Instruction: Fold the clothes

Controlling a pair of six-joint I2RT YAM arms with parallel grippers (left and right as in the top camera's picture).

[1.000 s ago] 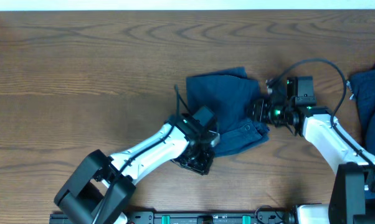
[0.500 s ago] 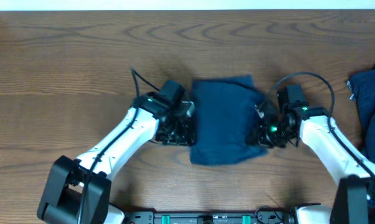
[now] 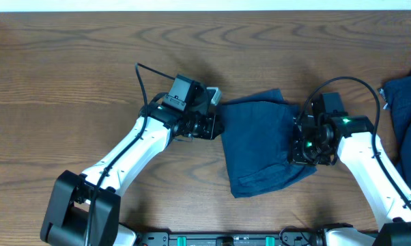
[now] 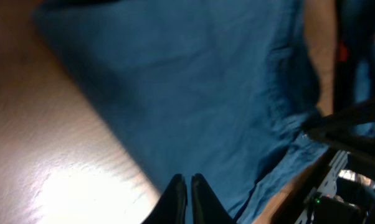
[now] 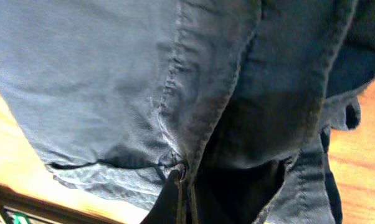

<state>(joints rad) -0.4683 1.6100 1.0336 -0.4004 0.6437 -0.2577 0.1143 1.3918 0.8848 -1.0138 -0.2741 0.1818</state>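
Observation:
The clothes in hand are dark navy shorts (image 3: 260,147), lying folded and slightly askew on the table's middle. My left gripper (image 3: 218,127) sits at their left edge. In the left wrist view its fingers (image 4: 188,182) are closed together right on the edge of the shorts (image 4: 194,81), blue cloth showing in the thin gap. At the right edge, my right gripper (image 3: 300,147) is shut on a seam. The right wrist view shows the shorts (image 5: 113,74) bunched at the fingertips (image 5: 182,180), with a dark fold beside them.
A second navy garment (image 3: 405,102) lies heaped at the table's right edge, behind the right arm. The wooden table (image 3: 69,75) stretches bare to the left and behind the shorts. A black cable (image 3: 356,85) loops over the right arm.
The shorts have shifted right and turned askew. My left gripper closed at their left edge after standing open beside them. The right gripper moved a little right and down with the cloth.

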